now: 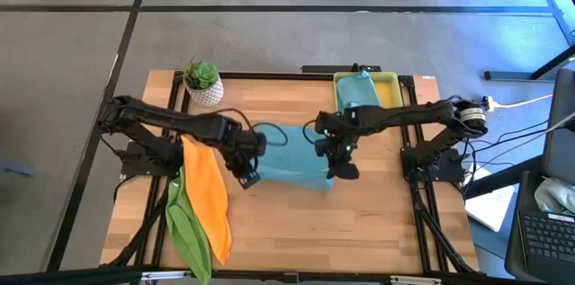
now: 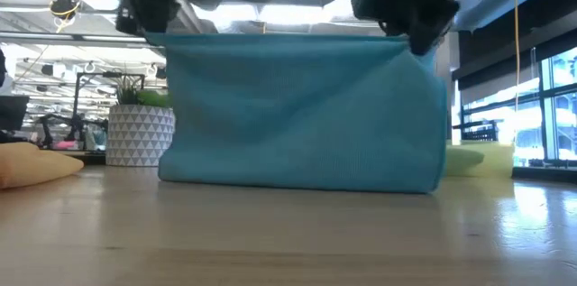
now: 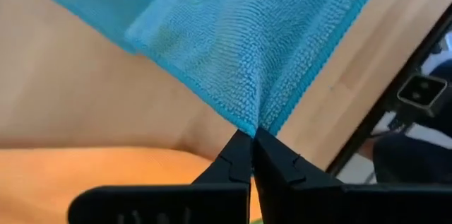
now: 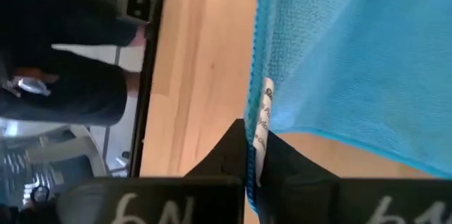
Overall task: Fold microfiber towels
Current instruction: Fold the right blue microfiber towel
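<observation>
A teal towel hangs between my two grippers over the middle of the table. In the low view it hangs like a curtain, its top edge drawn straight. My left gripper is shut on its upper left corner. My right gripper is shut on its upper right corner. An orange towel and a lime green towel lie at the table's near left. Another teal towel lies in the yellow tray at the far right. My left gripper pinches the towel's upper left corner between its two fingers. The cloth fans out from the fingertips. The towel hangs below with its lower edge on the table. My right gripper pinches the towel's upper right corner at the hemmed edge, beside the white label, between its two fingers. The top edge runs taut to the other gripper. The cloth hangs down from the hold.
A potted plant in a white pot stands at the far left. Bare wooden table lies toward the near edge in front of the hanging towel. A laptop sits off the table at the right.
</observation>
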You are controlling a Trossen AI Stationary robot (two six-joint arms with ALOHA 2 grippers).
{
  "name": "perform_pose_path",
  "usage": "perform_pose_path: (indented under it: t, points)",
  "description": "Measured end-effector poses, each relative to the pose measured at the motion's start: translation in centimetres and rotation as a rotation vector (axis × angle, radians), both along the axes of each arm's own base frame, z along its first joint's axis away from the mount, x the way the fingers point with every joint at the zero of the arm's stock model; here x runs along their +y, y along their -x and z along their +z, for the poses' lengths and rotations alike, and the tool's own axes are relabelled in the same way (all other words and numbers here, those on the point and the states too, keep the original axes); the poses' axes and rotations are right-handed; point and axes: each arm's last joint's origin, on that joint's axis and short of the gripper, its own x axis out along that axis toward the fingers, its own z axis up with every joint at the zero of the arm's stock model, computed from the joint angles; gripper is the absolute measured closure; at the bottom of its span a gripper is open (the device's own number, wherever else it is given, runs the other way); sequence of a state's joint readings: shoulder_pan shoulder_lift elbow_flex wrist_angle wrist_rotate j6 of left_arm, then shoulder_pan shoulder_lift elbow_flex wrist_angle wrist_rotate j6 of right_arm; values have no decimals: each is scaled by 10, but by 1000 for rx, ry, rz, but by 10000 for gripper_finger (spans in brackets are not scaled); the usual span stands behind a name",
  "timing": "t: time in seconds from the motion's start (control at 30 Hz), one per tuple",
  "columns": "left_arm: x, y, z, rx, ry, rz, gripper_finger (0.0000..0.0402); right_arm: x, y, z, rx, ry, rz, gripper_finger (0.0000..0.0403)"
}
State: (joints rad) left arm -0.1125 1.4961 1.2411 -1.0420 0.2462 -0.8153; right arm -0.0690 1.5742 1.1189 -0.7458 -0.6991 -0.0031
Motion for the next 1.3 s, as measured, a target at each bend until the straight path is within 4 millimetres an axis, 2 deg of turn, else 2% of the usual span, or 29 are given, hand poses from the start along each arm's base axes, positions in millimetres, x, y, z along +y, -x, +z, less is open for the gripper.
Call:
perform_pose_path:
  t: [0.13,0.3,0.4,0.53,0.8,1.03,1.3]
  points:
    - [-16,3,0,34,53,20,401,12,-3,0,-37,18,33,391]
    - [-24,6,4,85,225,40,401,10,-4,0,-32,40,2,391]
    - [-22,8,8,60,214,28,401,6,-4,0,-33,27,-6,391]
    - [-3,6,3,31,35,37,401,-4,-3,-2,-33,83,-32,391]
    - [48,5,-13,23,-279,29,401,-31,-1,-6,-31,396,-119,391]
    - [81,10,-42,3,-332,32,401,-59,2,-6,-30,507,-196,391]
    - [92,14,-64,-12,-367,76,401,-78,4,-6,-44,531,-251,391]
